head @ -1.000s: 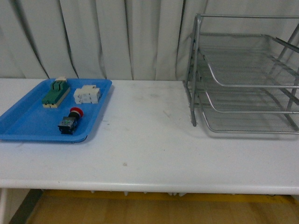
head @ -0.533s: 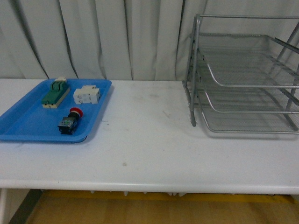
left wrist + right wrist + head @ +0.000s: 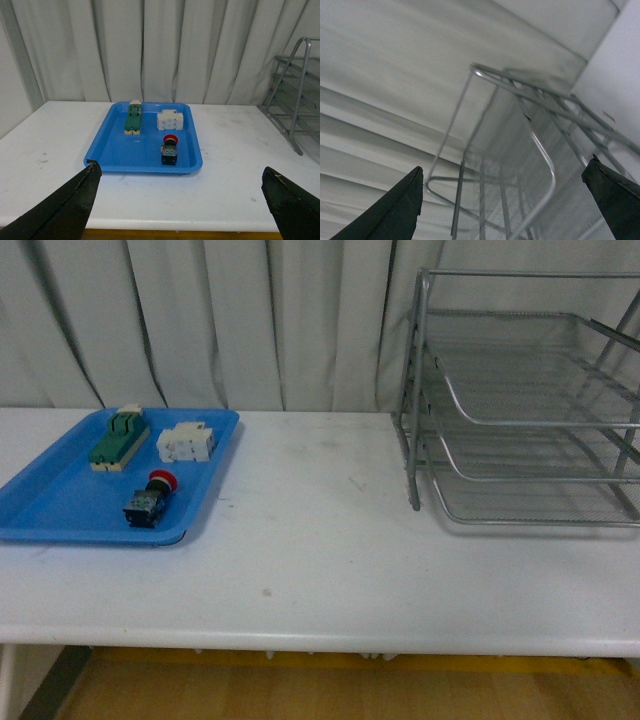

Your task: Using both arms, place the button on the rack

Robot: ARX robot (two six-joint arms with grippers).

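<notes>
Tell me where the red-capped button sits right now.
In the front view, the button lies in the blue tray at the left of the table, nearer the camera than the white component and green switch block, far from the rack.

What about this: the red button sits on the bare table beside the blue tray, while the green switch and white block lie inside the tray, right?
Not quite. The button lies inside the blue tray too, not on the table, as the front view shows. The green switch and white block do lie inside the tray.
</notes>
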